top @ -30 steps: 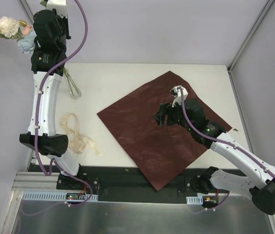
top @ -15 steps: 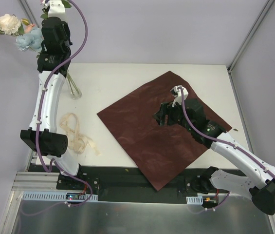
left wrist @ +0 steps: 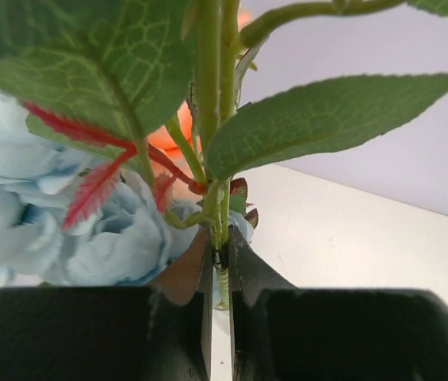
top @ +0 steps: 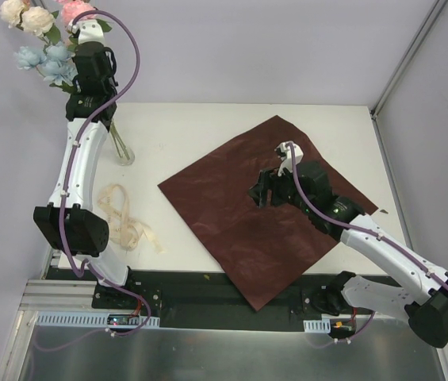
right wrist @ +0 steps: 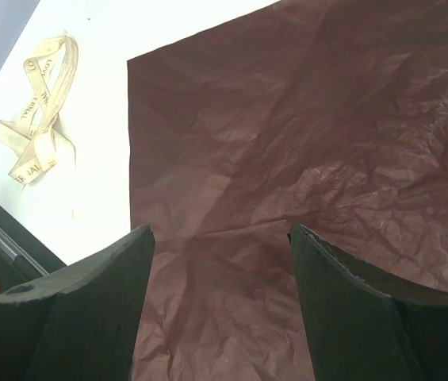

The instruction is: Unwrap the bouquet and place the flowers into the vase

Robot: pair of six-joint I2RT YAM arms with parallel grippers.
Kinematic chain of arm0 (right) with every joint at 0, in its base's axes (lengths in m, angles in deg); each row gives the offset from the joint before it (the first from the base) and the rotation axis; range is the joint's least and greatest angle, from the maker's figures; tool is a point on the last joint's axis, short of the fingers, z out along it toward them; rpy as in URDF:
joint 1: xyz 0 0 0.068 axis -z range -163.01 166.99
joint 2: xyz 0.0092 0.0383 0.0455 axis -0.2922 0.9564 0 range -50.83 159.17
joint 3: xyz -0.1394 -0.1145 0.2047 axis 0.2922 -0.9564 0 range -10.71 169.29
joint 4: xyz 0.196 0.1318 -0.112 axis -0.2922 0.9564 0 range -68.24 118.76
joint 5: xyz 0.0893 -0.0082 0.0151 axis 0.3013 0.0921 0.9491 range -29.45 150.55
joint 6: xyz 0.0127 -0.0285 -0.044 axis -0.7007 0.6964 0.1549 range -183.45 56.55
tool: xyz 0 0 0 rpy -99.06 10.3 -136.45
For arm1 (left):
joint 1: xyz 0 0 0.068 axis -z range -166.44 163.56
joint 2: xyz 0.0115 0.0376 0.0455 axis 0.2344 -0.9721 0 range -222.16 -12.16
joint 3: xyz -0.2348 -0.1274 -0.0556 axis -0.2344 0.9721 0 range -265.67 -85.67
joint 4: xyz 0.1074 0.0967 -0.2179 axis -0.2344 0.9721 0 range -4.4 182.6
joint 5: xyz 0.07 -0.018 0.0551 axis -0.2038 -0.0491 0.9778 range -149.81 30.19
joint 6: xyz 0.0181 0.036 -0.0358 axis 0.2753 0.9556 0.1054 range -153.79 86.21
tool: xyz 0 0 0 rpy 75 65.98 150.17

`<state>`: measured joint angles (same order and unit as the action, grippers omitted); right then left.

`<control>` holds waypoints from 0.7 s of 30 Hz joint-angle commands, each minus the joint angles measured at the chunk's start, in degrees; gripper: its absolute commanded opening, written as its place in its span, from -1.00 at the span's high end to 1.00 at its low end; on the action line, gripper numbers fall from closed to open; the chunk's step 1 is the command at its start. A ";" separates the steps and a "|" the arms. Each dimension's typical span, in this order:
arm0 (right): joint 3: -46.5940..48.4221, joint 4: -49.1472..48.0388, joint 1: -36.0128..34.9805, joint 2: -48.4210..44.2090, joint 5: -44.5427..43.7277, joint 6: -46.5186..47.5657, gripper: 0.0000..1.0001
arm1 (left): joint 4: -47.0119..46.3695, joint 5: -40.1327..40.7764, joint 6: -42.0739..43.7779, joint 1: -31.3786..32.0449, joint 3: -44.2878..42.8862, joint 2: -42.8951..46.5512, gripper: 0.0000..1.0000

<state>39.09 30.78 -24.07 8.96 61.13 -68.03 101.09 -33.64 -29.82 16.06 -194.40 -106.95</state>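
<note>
With left fingers [left wrist: 265, 317] pinched shut on the stems of the flowers [top: 36, 19], high over the vase [top: 123, 151] near the left edge of the desk [top: 208, 127], and right fingers [right wrist: 89, 302] spread wide, empty, above the paper [top: 239, 214], ease stems straight down the slim neck (top-heavy, so prone to tipping) before letting go.

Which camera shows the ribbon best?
The right wrist camera: the ribbon lies whole on the table, close enough to see printed letters. The top camera shows it too, but smaller. The left wrist camera misses it, showing only flowers.
</note>
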 commanded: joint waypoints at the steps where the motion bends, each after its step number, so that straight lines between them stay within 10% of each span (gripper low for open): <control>1: 0.12 -2.16 0.28 0.24 0.91 -0.96 -0.43 | -1.60 1.95 -0.98 -0.39 3.69 2.23 1.00; 14: 0.38 -2.34 0.28 1.91 1.62 -1.75 -0.43 | -4.85 -0.33 -3.35 -0.31 15.91 6.53 1.00; 21: 0.82 -1.99 0.28 2.52 1.88 -2.36 -0.43 | -4.94 -2.87 -5.62 -0.31 18.72 11.81 -0.27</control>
<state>39.09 30.58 -24.07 11.12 62.31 -69.19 95.49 -34.56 -32.82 16.08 -177.11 -99.80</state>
